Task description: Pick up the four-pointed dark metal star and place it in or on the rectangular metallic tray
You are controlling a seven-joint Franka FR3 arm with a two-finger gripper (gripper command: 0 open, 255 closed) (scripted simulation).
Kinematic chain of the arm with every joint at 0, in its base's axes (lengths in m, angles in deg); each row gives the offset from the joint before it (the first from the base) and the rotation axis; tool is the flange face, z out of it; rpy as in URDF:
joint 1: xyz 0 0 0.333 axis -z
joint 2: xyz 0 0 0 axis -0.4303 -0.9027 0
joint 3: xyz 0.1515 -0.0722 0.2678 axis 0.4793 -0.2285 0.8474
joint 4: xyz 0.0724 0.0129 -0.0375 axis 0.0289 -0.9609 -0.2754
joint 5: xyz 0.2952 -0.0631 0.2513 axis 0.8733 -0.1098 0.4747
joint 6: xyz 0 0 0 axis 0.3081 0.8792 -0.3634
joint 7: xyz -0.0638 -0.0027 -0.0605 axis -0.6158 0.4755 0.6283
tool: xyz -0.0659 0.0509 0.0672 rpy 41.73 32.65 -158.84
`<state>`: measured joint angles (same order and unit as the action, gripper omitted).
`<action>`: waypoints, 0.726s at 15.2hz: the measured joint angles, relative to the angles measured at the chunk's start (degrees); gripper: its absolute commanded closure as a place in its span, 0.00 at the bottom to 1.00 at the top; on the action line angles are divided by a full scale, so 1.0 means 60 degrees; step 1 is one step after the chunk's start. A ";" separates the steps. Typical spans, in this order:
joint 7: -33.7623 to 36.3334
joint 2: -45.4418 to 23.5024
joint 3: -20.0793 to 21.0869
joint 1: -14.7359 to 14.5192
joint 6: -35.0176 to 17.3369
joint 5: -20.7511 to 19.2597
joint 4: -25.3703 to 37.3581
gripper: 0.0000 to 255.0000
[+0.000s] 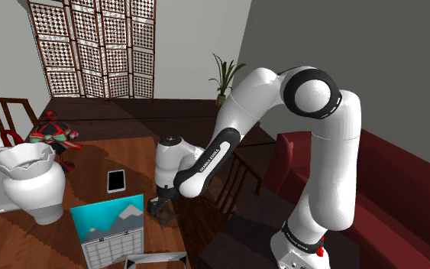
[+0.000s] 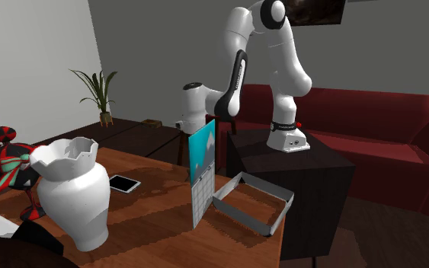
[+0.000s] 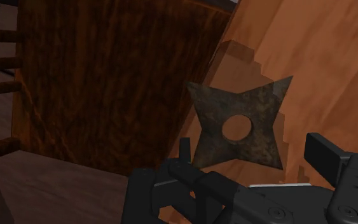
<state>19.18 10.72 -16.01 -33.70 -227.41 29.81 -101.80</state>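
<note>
Star [image 3: 260, 121], four-pointed, dark and rust-mottled with a round hole through its middle, lies flat on the wooden worktop [image 3: 317, 57], just beside the worktop's edge on the stand's side and right under the black gripper [image 3: 252, 151]. The gripper's fingers [image 3: 323, 156] stand apart, one to each side of the star (whether either one touches it I cannot tell), and they clamp nothing. Farther along that same edge sits the rectangular grey tray [image 2: 239, 215], apart from the star, with an upright desk calendar [image 2: 203, 171] just beside it.
</note>
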 measured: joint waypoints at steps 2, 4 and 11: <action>0.0154 -0.0285 -0.0121 -0.0123 -0.0226 -0.0162 0.0050 0.00; 0.0242 -0.0520 -0.0230 -0.0202 -0.0403 -0.0286 0.0107 0.00; 0.0355 -0.0868 -0.0398 -0.0315 -0.0668 -0.0460 0.0192 0.00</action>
<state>21.31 5.51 -18.40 -35.59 -231.41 27.05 -100.65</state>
